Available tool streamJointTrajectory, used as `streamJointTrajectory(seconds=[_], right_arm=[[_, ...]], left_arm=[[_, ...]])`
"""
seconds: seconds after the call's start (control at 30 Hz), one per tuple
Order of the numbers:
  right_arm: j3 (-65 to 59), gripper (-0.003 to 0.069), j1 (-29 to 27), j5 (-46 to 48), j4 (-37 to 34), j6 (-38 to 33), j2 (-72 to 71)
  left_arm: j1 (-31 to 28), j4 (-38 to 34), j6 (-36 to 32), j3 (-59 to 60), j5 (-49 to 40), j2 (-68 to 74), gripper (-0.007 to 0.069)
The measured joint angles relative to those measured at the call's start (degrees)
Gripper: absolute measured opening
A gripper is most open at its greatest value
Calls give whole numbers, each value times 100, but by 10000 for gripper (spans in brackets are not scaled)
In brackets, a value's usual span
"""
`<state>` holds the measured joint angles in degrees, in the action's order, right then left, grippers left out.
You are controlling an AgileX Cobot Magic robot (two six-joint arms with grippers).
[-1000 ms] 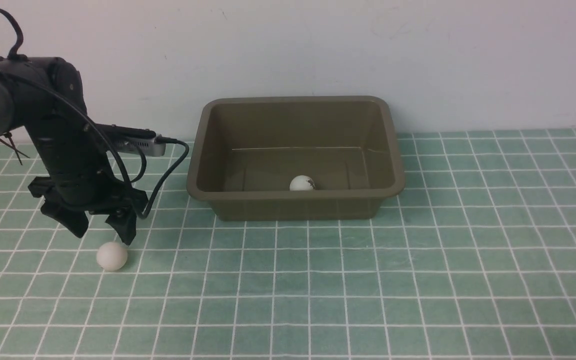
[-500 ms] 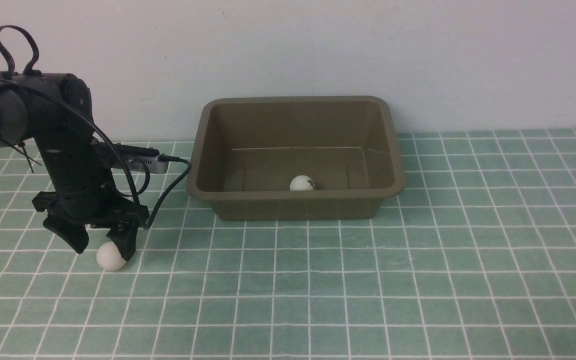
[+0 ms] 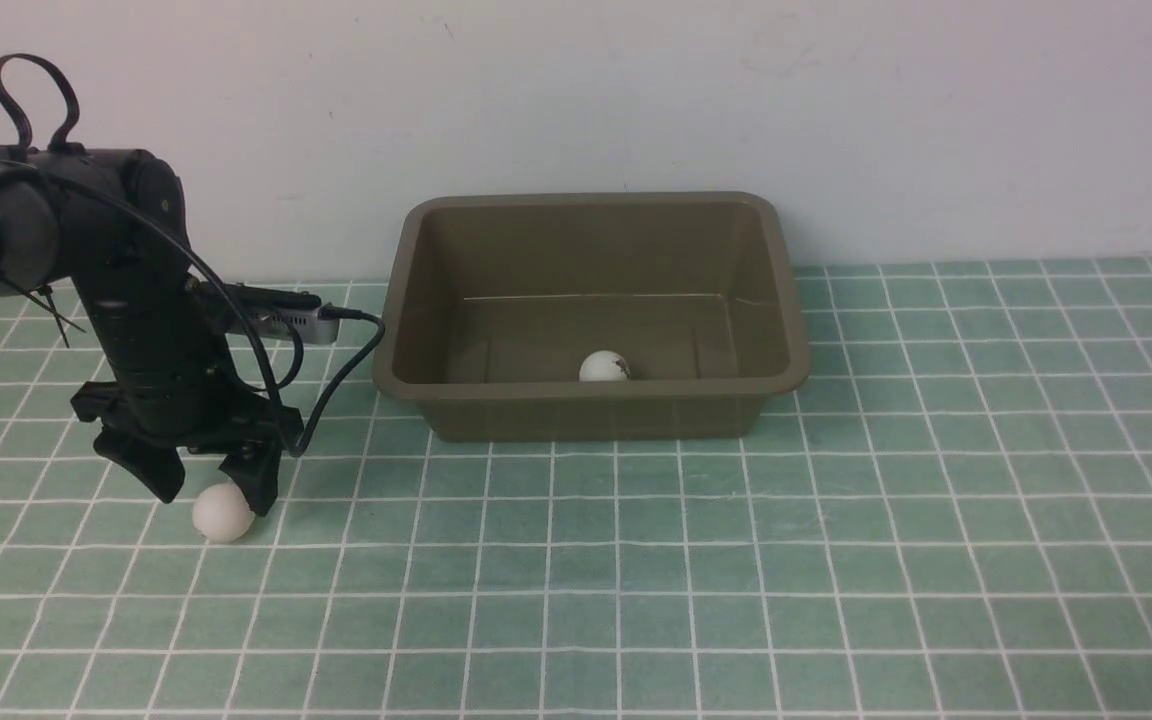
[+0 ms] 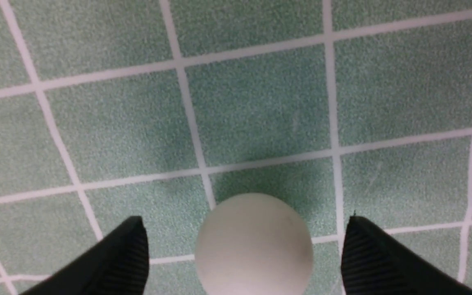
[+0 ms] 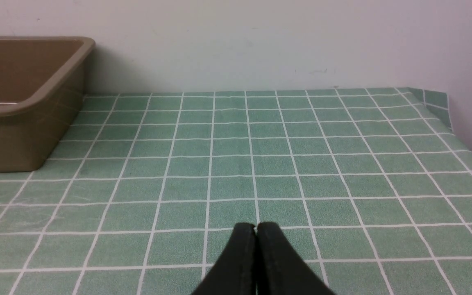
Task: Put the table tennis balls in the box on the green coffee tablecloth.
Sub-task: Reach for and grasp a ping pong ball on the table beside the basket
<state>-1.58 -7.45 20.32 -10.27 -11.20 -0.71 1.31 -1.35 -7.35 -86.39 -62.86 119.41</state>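
One white table tennis ball (image 3: 223,513) lies on the green tablecloth (image 3: 696,560) at the left. My left gripper (image 3: 214,488) is open, low over it, with a finger on each side and a gap to each. In the left wrist view the ball (image 4: 254,245) sits between the two black fingertips (image 4: 359,241), touching neither. The second ball (image 3: 603,367) lies inside the olive-brown box (image 3: 591,400) near its front wall. My right gripper (image 5: 256,229) is shut and empty, well above the cloth to the right of the box (image 5: 23,106); it does not show in the front view.
A white wall stands right behind the box. A cable (image 3: 336,370) hangs from the left wrist toward the box's left wall. The cloth ends at a wall on the far right (image 5: 441,106).
My left arm came down and a little to the right, so the open fingers now straddle the ball on the cloth. Neither ball has moved.
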Motion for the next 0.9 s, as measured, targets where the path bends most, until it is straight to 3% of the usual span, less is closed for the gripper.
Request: streamJointTrajectory(seconds=[0.33, 0.6, 0.9], right_arm=[[0, -16, 0, 0, 0, 0, 0], [0, -16, 0, 0, 0, 0, 0], [0, -16, 0, 0, 0, 0, 0]], left_arm=[[0, 0, 0, 0, -42, 108, 544], [0, 0, 0, 0, -137, 108, 352], [0, 0, 1, -40, -297, 108, 352]])
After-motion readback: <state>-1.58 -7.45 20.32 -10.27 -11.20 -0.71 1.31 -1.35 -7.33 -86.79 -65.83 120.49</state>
